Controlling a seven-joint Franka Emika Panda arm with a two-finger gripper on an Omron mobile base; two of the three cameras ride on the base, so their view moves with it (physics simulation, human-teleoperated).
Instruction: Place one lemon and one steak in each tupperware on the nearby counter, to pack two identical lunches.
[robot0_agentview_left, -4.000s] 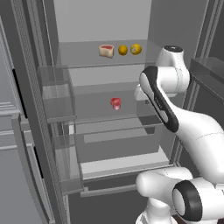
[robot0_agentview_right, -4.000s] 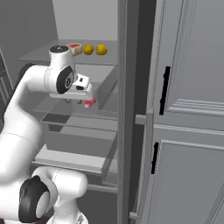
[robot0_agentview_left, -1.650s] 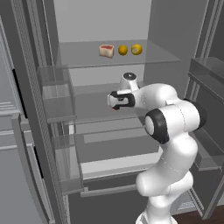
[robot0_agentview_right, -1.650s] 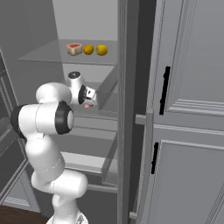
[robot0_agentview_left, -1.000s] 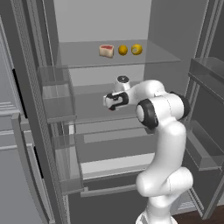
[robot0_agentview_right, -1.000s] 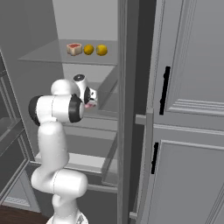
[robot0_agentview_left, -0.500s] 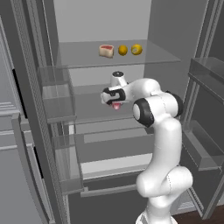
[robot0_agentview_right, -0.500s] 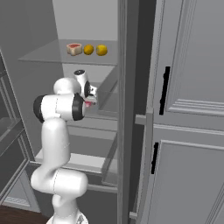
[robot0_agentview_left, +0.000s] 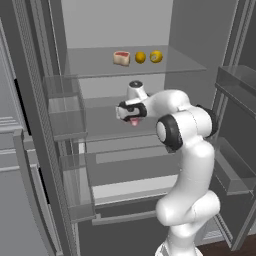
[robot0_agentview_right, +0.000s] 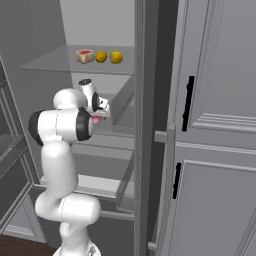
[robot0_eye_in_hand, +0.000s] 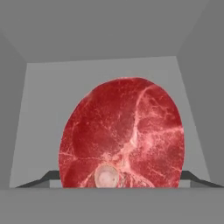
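Since a second ago your gripper (robot0_agentview_left: 133, 120) has narrowed onto the red steak (robot0_eye_in_hand: 122, 133), clamped between its jaws (dead ahead); draw it straight back off the shelf (robot0_agentview_left: 100, 131).

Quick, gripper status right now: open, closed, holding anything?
Gripper: jaws closed on the red steak, held over the middle fridge shelf.

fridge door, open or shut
Open: the fridge door stands swung aside, baring the shelves; the pale steak and two fruits show on the top shelf.
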